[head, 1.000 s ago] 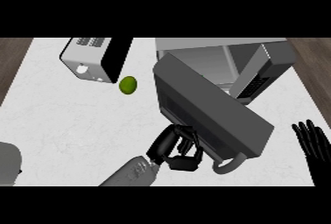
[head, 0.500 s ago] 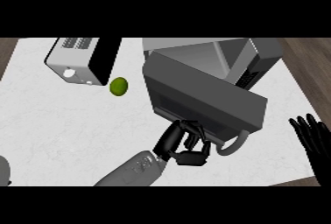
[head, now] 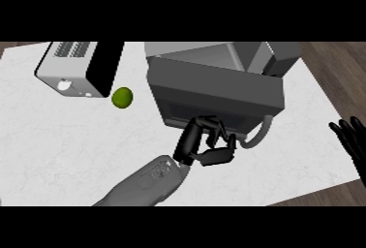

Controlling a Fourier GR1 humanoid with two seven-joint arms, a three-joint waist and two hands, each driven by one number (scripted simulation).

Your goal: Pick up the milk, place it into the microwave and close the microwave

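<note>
Looking straight down at the white counter (head: 57, 145), you've got the microwave (head: 214, 63) at the top middle with its dark door (head: 218, 97) swung partway across the opening, tilted toward the lower right. Your left hand (head: 204, 145) comes up from the bottom edge on its grey forearm (head: 146, 184), and it sits right against the lower edge of that door, just beside the curved grey door handle (head: 259, 135). The fingers (head: 214, 155) are curled in, not spread, but you can't really tell whether they're wrapped around anything or just bunched up against the door.

As for the milk, it doesn't show from this angle. You can only see a sliver of the microwave's cavity (head: 236, 55) above the door, and nothing in there is clear enough to call.

Your right hand (head: 352, 140) is parked at the right edge of the view, fingers straight and pointing up, well apart from the microwave.

Over on the left there's a toaster (head: 75, 68), silver with a black side, and a green lime (head: 122, 97) lying on the counter just beside it, between the toaster and the microwave door.
</note>
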